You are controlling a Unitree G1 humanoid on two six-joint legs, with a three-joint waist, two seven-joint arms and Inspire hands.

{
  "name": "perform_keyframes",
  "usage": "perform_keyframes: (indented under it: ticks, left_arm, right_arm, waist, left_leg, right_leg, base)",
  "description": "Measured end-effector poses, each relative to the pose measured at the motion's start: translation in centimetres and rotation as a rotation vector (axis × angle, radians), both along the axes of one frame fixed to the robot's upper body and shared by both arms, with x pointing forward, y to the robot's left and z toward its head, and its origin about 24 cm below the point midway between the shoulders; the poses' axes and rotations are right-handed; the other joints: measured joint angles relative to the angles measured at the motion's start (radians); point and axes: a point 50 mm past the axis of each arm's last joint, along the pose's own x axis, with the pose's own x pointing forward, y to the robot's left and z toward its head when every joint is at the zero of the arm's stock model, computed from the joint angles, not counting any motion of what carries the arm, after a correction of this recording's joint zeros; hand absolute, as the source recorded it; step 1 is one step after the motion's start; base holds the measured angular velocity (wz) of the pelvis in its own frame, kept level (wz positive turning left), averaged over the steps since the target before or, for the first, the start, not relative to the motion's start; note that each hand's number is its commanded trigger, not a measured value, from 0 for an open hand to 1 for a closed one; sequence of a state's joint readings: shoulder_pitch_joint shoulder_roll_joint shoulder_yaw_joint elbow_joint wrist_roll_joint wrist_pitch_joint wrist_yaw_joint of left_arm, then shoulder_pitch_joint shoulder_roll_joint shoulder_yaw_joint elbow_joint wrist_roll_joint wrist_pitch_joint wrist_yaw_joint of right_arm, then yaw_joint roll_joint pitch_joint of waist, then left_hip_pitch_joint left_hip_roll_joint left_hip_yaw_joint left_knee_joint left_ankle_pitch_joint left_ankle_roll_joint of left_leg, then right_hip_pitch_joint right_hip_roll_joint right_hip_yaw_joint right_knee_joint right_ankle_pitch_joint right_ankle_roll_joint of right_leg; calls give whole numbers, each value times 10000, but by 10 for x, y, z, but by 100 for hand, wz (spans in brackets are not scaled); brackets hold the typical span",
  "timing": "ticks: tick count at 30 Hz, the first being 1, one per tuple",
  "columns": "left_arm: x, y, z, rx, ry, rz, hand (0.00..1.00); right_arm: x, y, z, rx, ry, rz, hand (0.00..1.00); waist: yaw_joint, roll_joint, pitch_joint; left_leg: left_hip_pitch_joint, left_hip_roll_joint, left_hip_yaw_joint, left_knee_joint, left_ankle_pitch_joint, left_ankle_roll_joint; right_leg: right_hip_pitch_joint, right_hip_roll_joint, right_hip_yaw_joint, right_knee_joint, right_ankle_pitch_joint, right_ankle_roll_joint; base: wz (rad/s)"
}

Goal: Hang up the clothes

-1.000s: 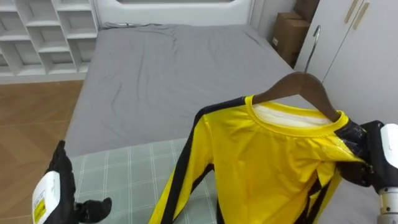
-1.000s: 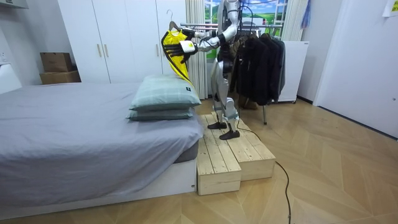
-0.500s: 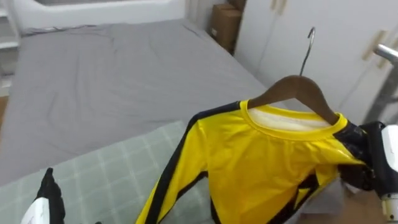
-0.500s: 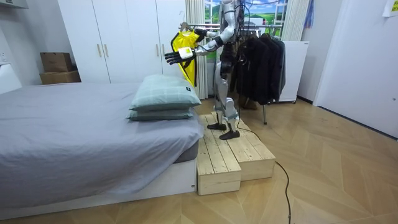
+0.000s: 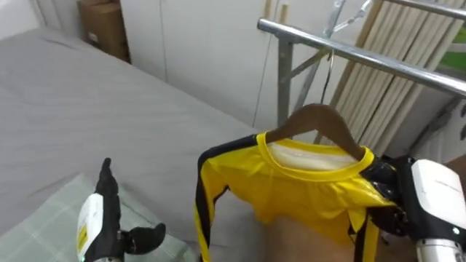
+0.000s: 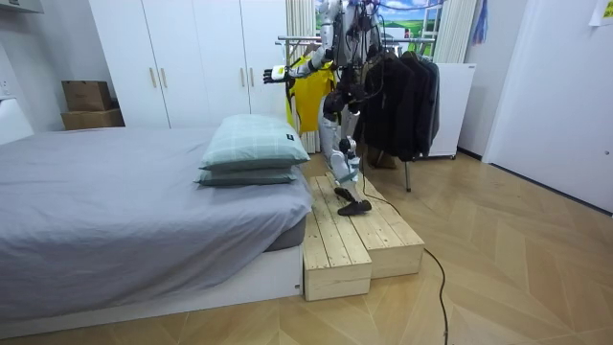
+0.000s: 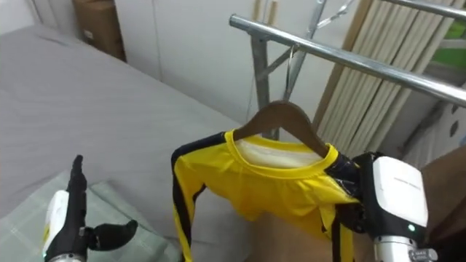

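A yellow shirt with black trim is seen on a wooden hanger, right of centre in the eye views. It is held up by the robot's right hand at the right edge of the frame. The fingers of this hand are closed over the shirt's shoulder, where the end of the hanger lies under the cloth. One black-edged sleeve is seen hanging down at the lower centre. The hanger's thin metal hook rises to a metal rail that runs across the upper right of the frame. Whether the hook is over the rail cannot be told. The left hand is raised at the lower left, with its fingers straight, its thumb spread, and nothing held in it. Under it a pale checked pillow is seen, lying on a grey bed that takes up the left of the frame. A cardboard box is placed at the upper left, against white wardrobe doors. In the room view, the robot is seen at the top centre on a low wooden platform. The bed is to the room view's left and a rack of dark clothes to its right, and the shirt is held in front of the robot's chest.
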State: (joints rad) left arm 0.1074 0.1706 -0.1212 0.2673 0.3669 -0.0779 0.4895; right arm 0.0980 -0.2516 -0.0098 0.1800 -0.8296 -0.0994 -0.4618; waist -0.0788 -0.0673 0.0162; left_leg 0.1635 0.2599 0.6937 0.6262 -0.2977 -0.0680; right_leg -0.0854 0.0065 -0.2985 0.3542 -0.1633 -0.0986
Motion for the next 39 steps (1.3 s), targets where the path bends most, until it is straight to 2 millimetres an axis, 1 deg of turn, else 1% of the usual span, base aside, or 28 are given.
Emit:
perform_keyframes:
  ticks: [1, 2, 3, 4, 5, 6, 7, 8, 9, 10, 11, 12, 13, 15, 16, 17, 19, 20, 21, 22, 28, 29, 32, 34, 35, 36, 38, 39]
  left_arm:
    - [0, -1, -1, -38, 35, -21, 0]
    - [-1, -3, -3, -114, 105, -78, 0]
    - [0, -5, -3, -143, 101, -202, 0]
    - [0, -7, -4, -162, 131, -316, 0]
    - [0, -9, -4, -173, 139, -361, 0]
    - [0, -10, -4, -188, 117, -405, 0]
    - [0, -14, -2, -218, -27, -464, 0]
    - [1, -15, 0, -242, -108, -520, 0]
    - [1, -18, 1, -303, -170, -585, 0]
    - [2, -19, 1, -383, -210, -594, 0]
    - [4, -21, 3, -672, -305, -556, 0]
    - [4, -22, 3, -822, -321, -540, 0]
    - [4, -22, 3, -826, -331, -532, 0]
    - [4, -23, 4, -835, -416, -474, 0]
    - [4, -23, 4, -840, -440, -461, 0]
    - [4, -23, 4, -839, -460, -465, 0]
    - [4, -24, 5, -850, -508, -491, 0]
    - [4, -24, 5, -853, -532, -497, 0]
    - [4, -24, 5, -855, -557, -473, 0]
    - [4, -23, 5, -843, -604, -410, 0]
    - [4, -23, 6, -829, -655, -387, 0]
    - [4, -23, 6, -833, -667, -397, 0]
    - [4, -23, 6, -825, -662, -399, 0]
    - [5, -20, 6, -919, -681, -288, 0]
    - [5, -19, 7, -891, -692, -283, 0]
    - [6, -17, 7, -819, -717, -292, 0]
    - [7, -16, 8, -777, -746, -298, 0]
    - [8, -16, 9, -895, -778, -296, 0]
  right_arm:
    - [1, 1, 0, -47, -5, 62, 100]
    - [3, 3, 2, -105, -64, 169, 100]
    - [5, 4, 3, -111, -111, 217, 100]
    - [7, 5, 5, -102, -147, 264, 100]
    - [8, 6, 6, -100, -190, 304, 100]
    - [10, 9, 8, -93, -284, 440, 100]
    - [11, 12, 11, -80, -471, 616, 100]
    - [11, 13, 13, -71, -556, 676, 100]
    - [11, 15, 16, -101, -701, 805, 100]
    - [12, 15, 18, -148, -822, 853, 100]
    - [12, 17, 25, -234, -1131, 936, 100]
    - [13, 19, 29, -286, -1353, 1008, 100]
    - [13, 19, 30, -330, -1432, 1042, 100]
    - [13, 21, 32, -415, -1580, 1137, 100]
    - [13, 21, 32, -421, -1582, 1139, 100]
    - [13, 21, 32, -426, -1580, 1129, 100]
    - [13, 20, 32, -444, -1529, 1003, 100]
    - [13, 20, 32, -453, -1517, 969, 100]
    - [13, 19, 32, -475, -1489, 940, 100]
    - [13, 19, 32, -517, -1513, 947, 100]
    - [13, 16, 45, -587, -2049, 900, 100]
    - [13, 17, 47, -573, -2180, 908, 100]
    - [13, 18, 47, -526, -2228, 919, 100]
    - [13, 20, 46, -409, -2230, 899, 100]
    - [13, 21, 46, -360, -2231, 894, 100]
    - [13, 23, 45, -220, -2219, 897, 100]
    - [13, 26, 43, -76, -2162, 973, 100]
    - [13, 28, 42, -53, -2117, 1027, 100]
  waist:
    - [28, -6, 0]
    - [33, -22, 6]
    - [17, -62, 30]
    - [38, -101, 46]
    - [104, -96, 43]
    - [253, -71, 33]
    - [283, 26, 24]
    - [309, 43, 23]
    - [283, 92, -127]
    - [215, 123, -169]
    - [103, 182, -154]
    - [135, 219, -171]
    - [167, 234, -179]
    - [175, 256, -176]
    - [168, 262, -173]
    - [136, 278, -175]
    - [9, 285, -172]
    - [1, 284, -172]
    - [-41, 279, -171]
    - [-66, 269, -166]
    - [-105, 288, -167]
    - [-92, 287, -166]
    - [-111, 294, -160]
    - [-67, 296, -131]
    - [-41, 293, -99]
    - [30, 280, -43]
    - [35, 298, -18]
    - [22, 314, -12]
  left_leg:
    - [-136, 79, -264, 347, 146, 36]
    - [-401, -18, -988, 578, 102, 81]
    - [-735, -98, -1503, 362, -133, 90]
    - [-1079, -123, -1867, 89, -151, 80]
    - [-1260, -143, -2161, -157, -150, 79]
    - [-1540, -299, -2916, -856, -111, 37]
    - [-1775, -394, -3698, -1671, 118, -136]
    - [-1832, -502, -4146, -1773, 137, -296]
    - [-1683, -751, -4522, -1905, 148, -352]
    - [-1652, -836, -4526, -2043, 149, -351]
    - [-1509, -990, -4471, -2341, 153, -342]
    - [-1313, -1142, -4484, -2654, 157, -333]
    - [-1217, -1200, -4519, -2801, 163, -324]
    - [-788, -1430, -4815, -3409, 201, -260]
    - [-711, -1468, -4856, -3516, 208, -248]
    - [-593, -1537, -4855, -3693, 214, -236]
    - [-447, -1650, -4822, -4050, 228, -162]
    - [-415, -1680, -4820, -4133, 225, -107]
    - [-356, -1710, -4765, -4287, 236, 44]
    - [-354, -1716, -4698, -4311, 234, 58]
    - [-327, -1718, -4520, -4423, 213, 93]
    - [-324, -1718, -4494, -4422, 213, 93]
    - [-226, -1759, -4411, -4401, 213, 94]
    - [-77, -1805, -4162, -4402, 215, 96]
    - [-34, -1820, -4117, -4404, 215, 96]
    - [-16, -1844, -3918, -4416, 211, 103]
    - [-102, -1873, -3857, -4516, 199, 123]
    - [-131, -1876, -3798, -4605, 199, 124]
  right_leg:
    - [53, 27, 173, 8, -13, -21]
    - [108, 39, 529, 13, -37, -52]
    - [106, 42, 797, 11, -38, -53]
    - [63, 69, 1178, -21, -37, -52]
    - [-1, 121, 1427, 18, -29, -37]
    - [-160, 233, 1952, 166, -27, -11]
    - [-330, 370, 2329, 370, -80, 65]
    - [-487, 427, 2591, 551, -147, 132]
    - [-805, 519, 3023, 686, -188, 336]
    - [-888, 583, 3144, 650, -146, 426]
    - [-989, 651, 3511, 544, -4, 534]
    - [-1075, 740, 3909, 493, 140, 563]
    - [-1075, 807, 4118, 464, 202, 601]
    - [-1085, 1102, 4937, 291, 450, 674]
    - [-1087, 1154, 5087, 269, 499, 694]
    - [-1107, 1258, 5384, 224, 562, 762]
    - [-1127, 1313, 5676, 46, 748, 851]
    - [-1143, 1328, 5728, 10, 796, 854]
    - [-1143, 1343, 5787, -83, 926, 824]
    - [-1142, 1347, 5840, -129, 1009, 806]
    - [-1192, 1417, 6053, -284, 1092, 831]
    - [-1202, 1455, 6160, -297, 1106, 838]
    - [-1142, 1456, 6280, -342, 1103, 846]
    - [-1106, 1460, 6379, -413, 1100, 878]
    - [-1107, 1457, 6378, -437, 1104, 887]
    - [-1138, 1454, 6382, -444, 1121, 915]
    - [-1224, 1459, 6446, -497, 1167, 981]
    - [-1242, 1459, 6467, -637, 1265, 1009]
  base:
    - [-78]
    - [-73]
    - [-90]
    - [-81]
    - [-111]
    - [-126]
    - [-131]
    - [-124]
    - [-91]
    - [-93]
    - [-91]
    - [-98]
    - [-115]
    - [-99]
    - [-79]
    - [-63]
    - [-55]
    - [-36]
    - [-23]
    - [-19]
    - [-11]
    - [-19]
    - [-19]
    - [-31]
    - [-36]
    - [-27]
    - [-18]
    - [-8]
